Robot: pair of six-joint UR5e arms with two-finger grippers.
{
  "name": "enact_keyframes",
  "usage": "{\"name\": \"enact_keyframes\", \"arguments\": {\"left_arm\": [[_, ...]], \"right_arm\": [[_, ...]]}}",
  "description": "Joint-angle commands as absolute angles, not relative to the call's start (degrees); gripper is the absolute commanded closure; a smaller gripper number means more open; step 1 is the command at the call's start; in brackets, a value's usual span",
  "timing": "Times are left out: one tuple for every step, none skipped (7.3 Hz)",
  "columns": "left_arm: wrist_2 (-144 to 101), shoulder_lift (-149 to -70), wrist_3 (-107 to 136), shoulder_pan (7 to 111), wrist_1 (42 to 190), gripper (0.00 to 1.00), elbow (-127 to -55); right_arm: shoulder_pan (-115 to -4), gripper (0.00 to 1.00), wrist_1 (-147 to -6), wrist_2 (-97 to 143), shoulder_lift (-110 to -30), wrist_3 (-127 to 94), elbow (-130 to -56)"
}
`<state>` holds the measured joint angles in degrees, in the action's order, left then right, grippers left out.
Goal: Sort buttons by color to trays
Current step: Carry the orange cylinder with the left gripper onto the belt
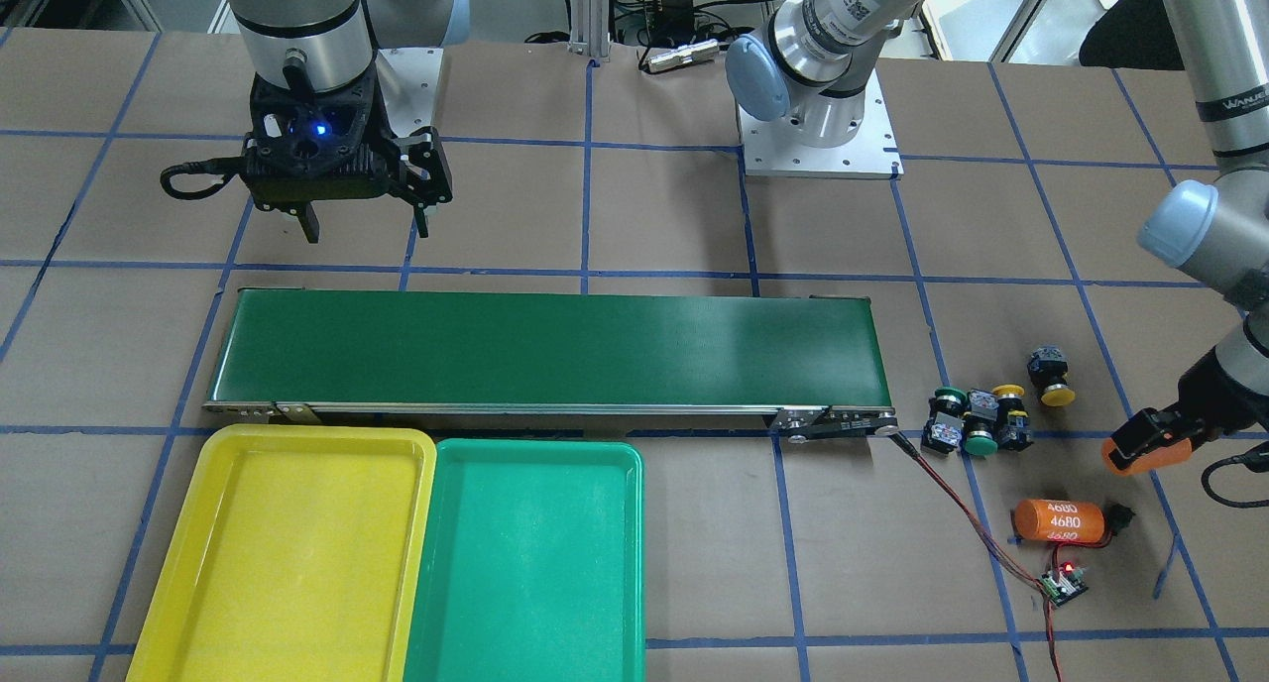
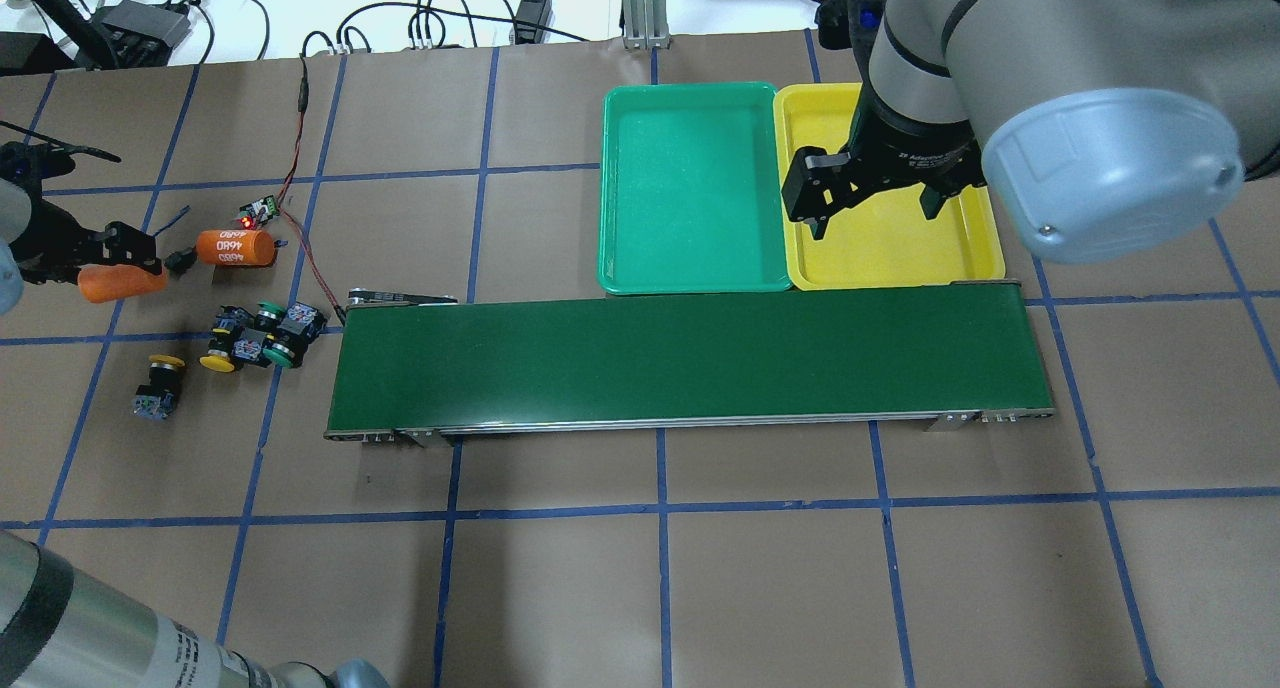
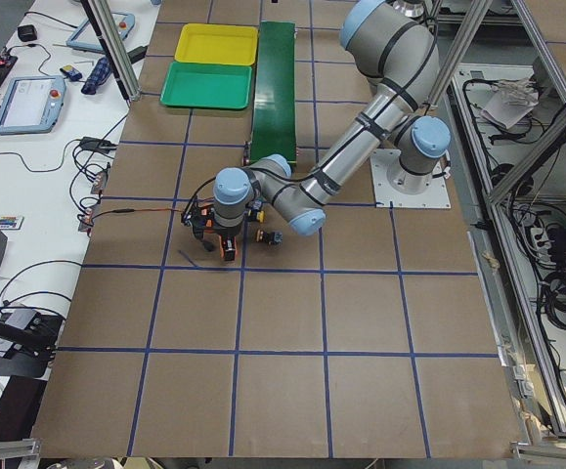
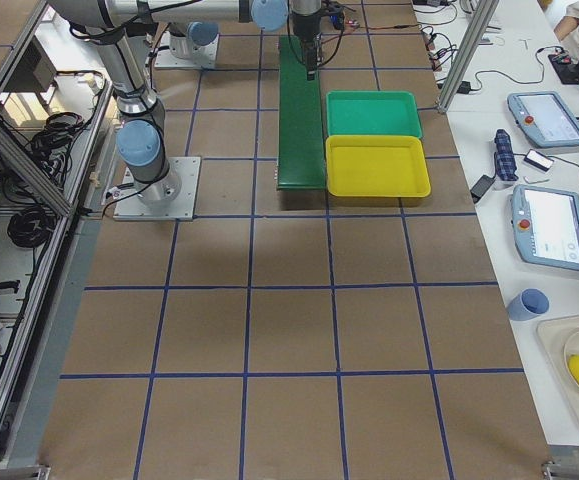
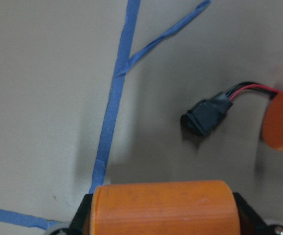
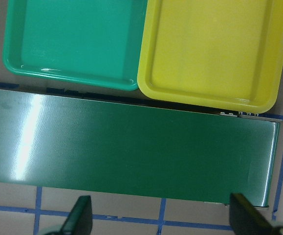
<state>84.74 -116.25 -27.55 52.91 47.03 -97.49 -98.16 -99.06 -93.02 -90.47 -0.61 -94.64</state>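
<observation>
Lying near left claw's (image 2: 108,271) orange cylinder (image 2: 125,283): buttons (image 2: 250,336)

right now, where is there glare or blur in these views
Right wrist view: a bright glare streak on the conveyor belt, toward its left, and the fingers at the bottom edge are out of focus. Left wrist view: the near orange cylinder is soft-edged. Front-facing view: a pale sheen on the belt.

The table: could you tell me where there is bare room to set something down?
The yellow tray and the green tray are empty, and the conveyor belt is bare. Open paper lies between the green tray and the small circuit board. Crowded: past the belt's end, the four buttons, the 4680 cylinder and the left gripper holding an orange cylinder.
</observation>
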Motion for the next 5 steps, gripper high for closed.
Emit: {"name": "enact_keyframes", "arguments": {"left_arm": [[85.6, -110.2, -26.8, 62.5, 49.8, 1.0, -96.7], [85.6, -109.0, -25.4, 66.5, 49.7, 1.0, -96.6], [85.7, -108.8, -20.4, 69.1, 49.7, 1.0, -96.5], [85.7, -108.5, -20.0, 70.6, 49.7, 1.0, -96.4], [85.7, -108.3, -18.3, 71.5, 51.1, 1.0, -96.9]], "right_arm": [[-98.2, 0.0, -99.6, -93.0, -90.8, -0.6, -94.5], [-98.2, 0.0, -99.8, -93.0, -90.5, -0.7, -94.6], [-98.2, 0.0, -99.9, -93.0, -90.2, -0.7, -94.5], [-98.2, 0.0, -99.8, -93.1, -90.2, -0.8, -94.3], [-98.2, 0.0, -99.8, -93.3, -90.4, -0.8, -94.5]]}}
